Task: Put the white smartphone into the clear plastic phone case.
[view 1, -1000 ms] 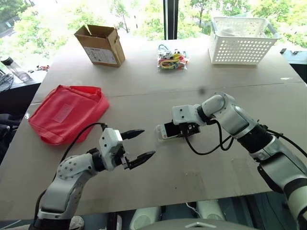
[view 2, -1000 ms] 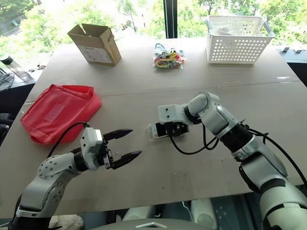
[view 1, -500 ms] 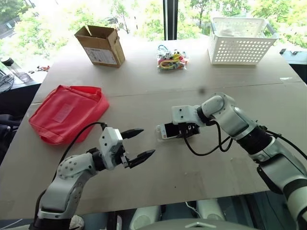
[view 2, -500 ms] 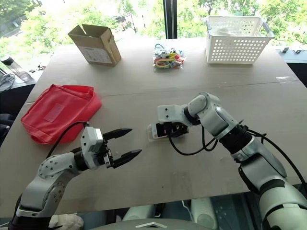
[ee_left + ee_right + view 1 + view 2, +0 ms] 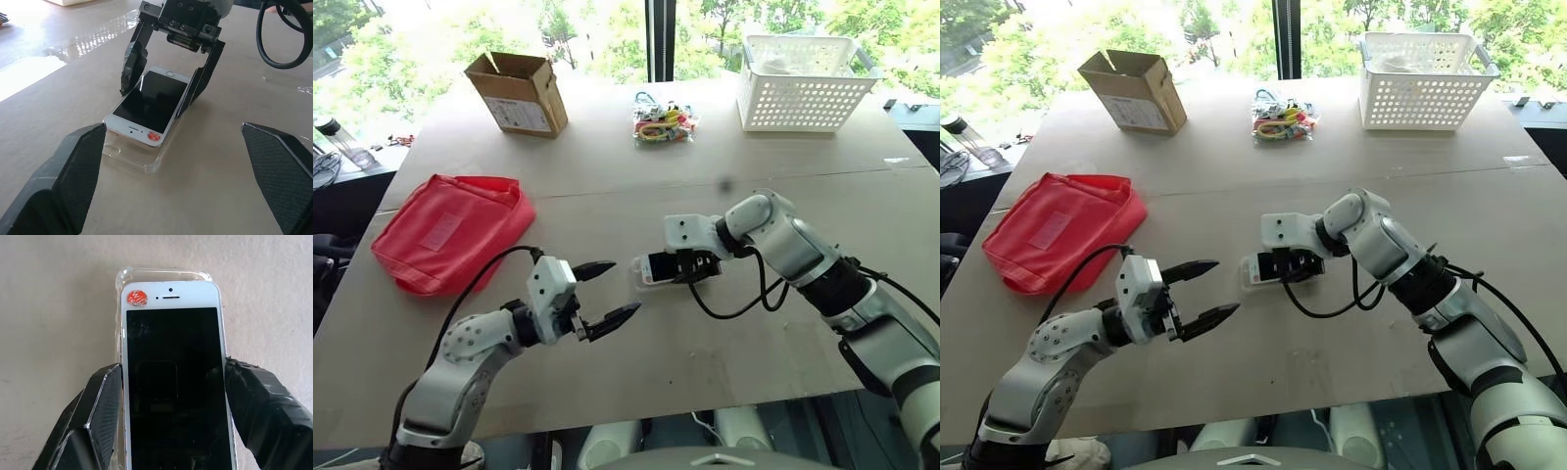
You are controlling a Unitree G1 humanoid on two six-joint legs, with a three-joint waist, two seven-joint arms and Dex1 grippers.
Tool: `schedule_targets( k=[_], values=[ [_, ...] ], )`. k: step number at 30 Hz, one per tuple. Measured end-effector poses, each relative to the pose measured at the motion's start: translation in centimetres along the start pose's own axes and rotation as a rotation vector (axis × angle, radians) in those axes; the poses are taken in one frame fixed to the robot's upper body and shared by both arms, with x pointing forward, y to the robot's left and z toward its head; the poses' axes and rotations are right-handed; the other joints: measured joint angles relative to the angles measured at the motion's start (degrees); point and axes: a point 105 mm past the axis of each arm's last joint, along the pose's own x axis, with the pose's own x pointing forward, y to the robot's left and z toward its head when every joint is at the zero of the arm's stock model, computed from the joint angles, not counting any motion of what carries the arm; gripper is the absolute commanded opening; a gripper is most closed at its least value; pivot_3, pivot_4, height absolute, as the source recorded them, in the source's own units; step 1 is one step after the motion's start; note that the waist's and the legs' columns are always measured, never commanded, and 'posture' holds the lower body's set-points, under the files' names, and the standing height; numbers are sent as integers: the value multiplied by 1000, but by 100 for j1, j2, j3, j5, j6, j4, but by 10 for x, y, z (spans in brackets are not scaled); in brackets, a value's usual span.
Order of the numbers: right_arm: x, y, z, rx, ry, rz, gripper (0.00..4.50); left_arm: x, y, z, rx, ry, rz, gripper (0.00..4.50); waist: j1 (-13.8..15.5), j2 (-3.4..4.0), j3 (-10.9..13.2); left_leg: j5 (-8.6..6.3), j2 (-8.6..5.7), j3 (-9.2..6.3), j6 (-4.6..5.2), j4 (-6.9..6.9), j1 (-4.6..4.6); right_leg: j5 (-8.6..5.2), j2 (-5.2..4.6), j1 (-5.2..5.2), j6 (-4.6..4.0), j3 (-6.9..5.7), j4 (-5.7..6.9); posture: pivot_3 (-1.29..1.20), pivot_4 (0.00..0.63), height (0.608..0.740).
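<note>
Two black fingers of right gripper (image 5: 161, 90) clamp slim white smartphone (image 5: 148, 106) over thin clear plastic phone case (image 5: 142, 161); left gripper (image 5: 605, 294) wide, empty. Seating step; next: press phone flat.

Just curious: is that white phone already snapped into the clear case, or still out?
Not seated yet. The white phone lies tilted over the clear case, whose near end sticks out uncovered.

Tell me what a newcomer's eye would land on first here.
Mid-table, the right gripper holds the white smartphone by its long edges, tilted over the clear plastic phone case, not fully seated. The left gripper hovers beside it, jaws wide open. A red bag lies at the table's left.
</note>
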Motion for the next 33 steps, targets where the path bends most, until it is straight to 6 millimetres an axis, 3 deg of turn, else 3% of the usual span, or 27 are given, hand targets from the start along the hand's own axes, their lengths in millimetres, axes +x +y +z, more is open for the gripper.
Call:
schedule_targets(
  k=[10,23,25,27,33],
  values=[
    [-1,1,1,10,-4,0,2762,-18,6,-13,-8,25,8,4500,3,0,0,0,0,1,0,0,0,0,0,0,0,0,0,0,150,740],
    [1,2,-3,22,2,-3,2762,-19,5,-13,3,15,2,4500,1,0,0,0,0,0,0,0,1,0,-2,0,0,0,1,0,150,740],
    [1,2,-3,22,3,-2,3827,-19,5,-14,2,15,2,4500,2,0,0,0,0,0,0,0,1,0,-2,0,0,0,1,0,150,740],
    [3,4,-6,32,8,5,4413,-19,5,-14,2,15,2,4500,2,0,0,0,0,0,0,0,1,0,-1,0,0,0,1,0,150,740],
    [3,2,-9,44,9,-14,4413,-19,5,-14,2,15,3,4500,-3,0,0,0,0,0,0,0,1,0,-2,0,0,0,1,0,150,740]
  ],
)
